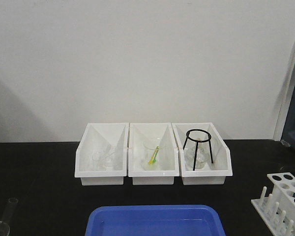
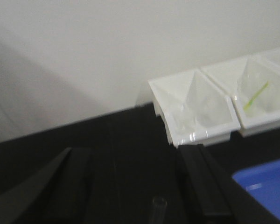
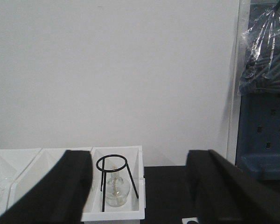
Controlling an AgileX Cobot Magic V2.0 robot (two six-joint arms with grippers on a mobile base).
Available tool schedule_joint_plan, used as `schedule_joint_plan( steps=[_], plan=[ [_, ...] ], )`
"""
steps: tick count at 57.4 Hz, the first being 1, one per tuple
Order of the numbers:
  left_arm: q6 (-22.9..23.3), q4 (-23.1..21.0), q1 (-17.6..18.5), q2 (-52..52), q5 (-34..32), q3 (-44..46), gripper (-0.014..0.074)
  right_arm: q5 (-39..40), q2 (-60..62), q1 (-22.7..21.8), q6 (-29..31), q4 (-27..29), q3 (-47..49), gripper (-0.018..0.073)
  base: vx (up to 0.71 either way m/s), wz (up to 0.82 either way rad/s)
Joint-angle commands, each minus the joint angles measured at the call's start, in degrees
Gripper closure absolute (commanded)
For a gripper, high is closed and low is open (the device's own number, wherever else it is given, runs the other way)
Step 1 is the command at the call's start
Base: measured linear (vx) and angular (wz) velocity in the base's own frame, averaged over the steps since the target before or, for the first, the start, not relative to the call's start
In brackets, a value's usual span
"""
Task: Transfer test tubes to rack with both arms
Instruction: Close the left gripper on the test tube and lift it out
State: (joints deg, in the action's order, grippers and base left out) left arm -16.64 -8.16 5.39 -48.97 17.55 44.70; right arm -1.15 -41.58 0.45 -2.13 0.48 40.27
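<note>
Bottom centre of the left wrist view: a slender clear glass test tube (image 2: 158, 209) leans in a clear glass beaker, its open rim between the black fingers of the left gripper (image 2: 135, 186). These fingers stand spread and hold nothing, and the tube is closer to the finger at frame right. The step in hand is judged to be the first pick. The gripper should centre on the tube, descend squarely, and close gently on the glass below the rim, since glass leaning in a beaker may tilt or slip. Lower right corner of the front view: the small white plastic rack (image 1: 285, 184), with no tube visible in it. The right gripper (image 3: 137, 186) is likewise spread and empty. It faces the far white slope-fronted bin (image 3: 114, 214), which holds a black wire tripod (image 3: 102, 186)
</note>
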Motion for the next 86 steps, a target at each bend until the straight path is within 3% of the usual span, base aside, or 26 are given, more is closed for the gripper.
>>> schedule_joint_plan(
  steps=[1,9,18,39,53,76,86],
  plan=[
    [-4.1,-0.4,-0.2,-2.9,1.8,2.0,0.0062,5.4,0.0,0.0,0.3,-0.1,2.0,-0.0054,0.0,0.0],
    [-10.9,-0.4,-0.2,-8.8,5.3,2.0,0.0074,5.5,-0.5,0.0,0.5,-0.1,2.0,-0.0061,0.0,0.0],
    [-14.1,-0.4,-0.2,-14.2,1.5,2.0,0.008,5.5,-1.4,0.0,0.5,-0.1,2.0,-0.0037,0.0,0.0],
    [-11.0,-1.2,-0.2,-25.2,-3.8,2.0,0.008,5.7,-4.3,0.0,2.1,-0.1,2.0,-0.0015,0.0,0.0],
    [-8.5,-3.4,-0.2,-31.3,-12.8,2.0,0.008,6.2,-4.7,0.0,3.1,-0.1,2.0,-0.0015,0.0,0.0],
    [-8.3,-3.4,-0.2,-37.3,-14.7,2.0,0.0081,6.4,-4.7,0.0,3.1,-0.1,2.0,-0.0015,0.0,0.0],
    [-8.3,-3.4,-0.2,-37.4,-16.4,2.0,0.0132,6.4,-4.7,0.0,3.1,-0.1,2.0,-0.0012,0.0,0.0]
  ],
)
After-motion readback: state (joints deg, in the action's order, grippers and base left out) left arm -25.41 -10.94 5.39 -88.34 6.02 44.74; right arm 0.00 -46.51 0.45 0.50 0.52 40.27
